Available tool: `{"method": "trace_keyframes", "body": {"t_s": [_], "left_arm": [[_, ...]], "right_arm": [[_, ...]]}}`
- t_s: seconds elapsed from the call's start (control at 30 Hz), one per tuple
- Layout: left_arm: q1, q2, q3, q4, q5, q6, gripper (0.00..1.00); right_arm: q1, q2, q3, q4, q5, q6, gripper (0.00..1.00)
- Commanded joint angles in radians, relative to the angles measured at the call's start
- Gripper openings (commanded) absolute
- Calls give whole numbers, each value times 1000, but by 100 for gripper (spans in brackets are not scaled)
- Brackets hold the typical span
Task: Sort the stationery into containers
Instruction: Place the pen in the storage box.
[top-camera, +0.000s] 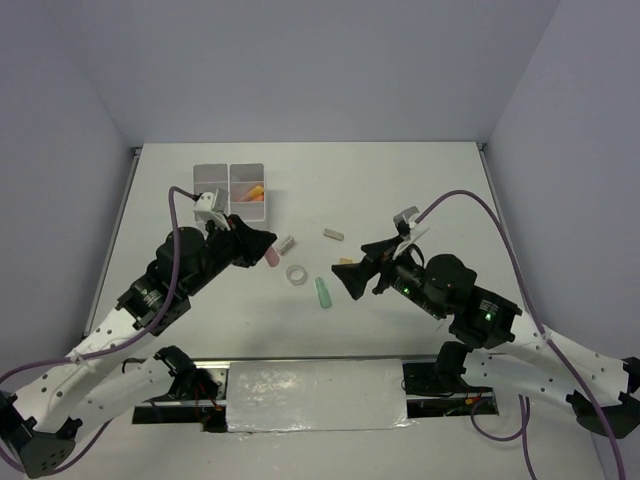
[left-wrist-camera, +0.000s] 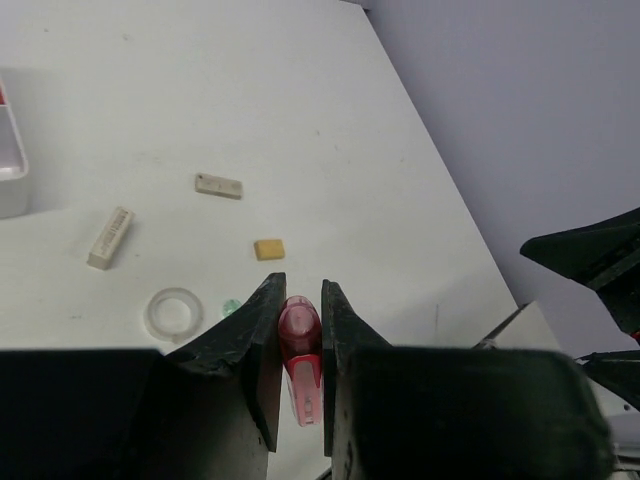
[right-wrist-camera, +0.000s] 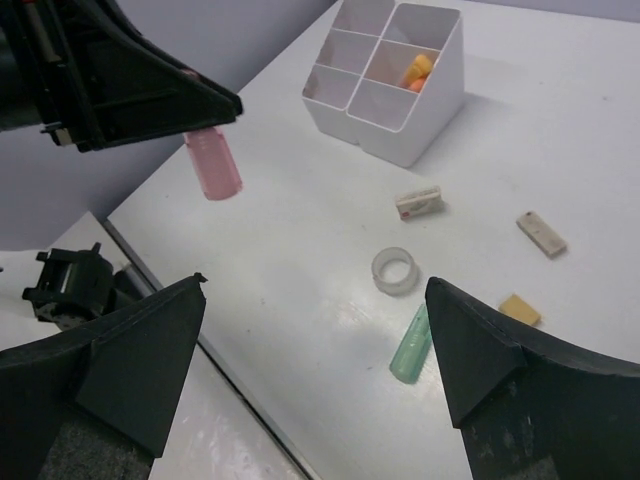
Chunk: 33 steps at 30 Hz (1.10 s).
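Nearest the arm bases, the right gripper (right-wrist-camera: 315, 290) hangs over the table (top-camera: 440, 190) with its fingers spread wide and nothing between them. Just left of it in the top view the green marker (top-camera: 323, 292) lies flat. The tape ring (top-camera: 296, 273) lies just beyond that marker's far end, apart from it. A small tan block (top-camera: 345, 261) lies close under the right gripper's fingers. It shows apart from them in the right wrist view, a little to the right of the ring. The left gripper (left-wrist-camera: 301, 290) reaches in from the left. Its two fingers are closed tight on the pink marker (left-wrist-camera: 298, 350), one pad against each side. The marker's free end points down past the tips, and in the right wrist view it appears to hang off the table. Beyond the ring a grey block (top-camera: 286, 244) lies at a slant, near the pink marker but not touching it. A beige block (top-camera: 334, 235) lies well to its right, the farthest of the loose pieces. Farthest of all stands the white box (top-camera: 268, 200), left of centre and partly hidden by the left arm. Orange markers (top-camera: 253, 193) rest in the middle compartment of its right column. The other compartments that can be seen hold nothing.
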<state>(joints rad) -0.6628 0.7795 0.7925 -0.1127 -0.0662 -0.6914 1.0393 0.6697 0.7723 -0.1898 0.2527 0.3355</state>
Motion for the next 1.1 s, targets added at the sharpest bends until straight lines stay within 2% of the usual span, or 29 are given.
{"method": "trace_keyframes", "body": {"t_s": [0.0,0.37,1.07], "left_arm": [[2,-23,51,-47,-76,55,0],[9,-68,97,-133,-221,101,0],[14,-144,79,-202,-359,116,0]], "right_arm": [[-10,-28,-11,-66,56,-29,99],[-13,-48,-30,-103,45,-39,99],[-30,-55,-59,-108,37,-41,100]]}}
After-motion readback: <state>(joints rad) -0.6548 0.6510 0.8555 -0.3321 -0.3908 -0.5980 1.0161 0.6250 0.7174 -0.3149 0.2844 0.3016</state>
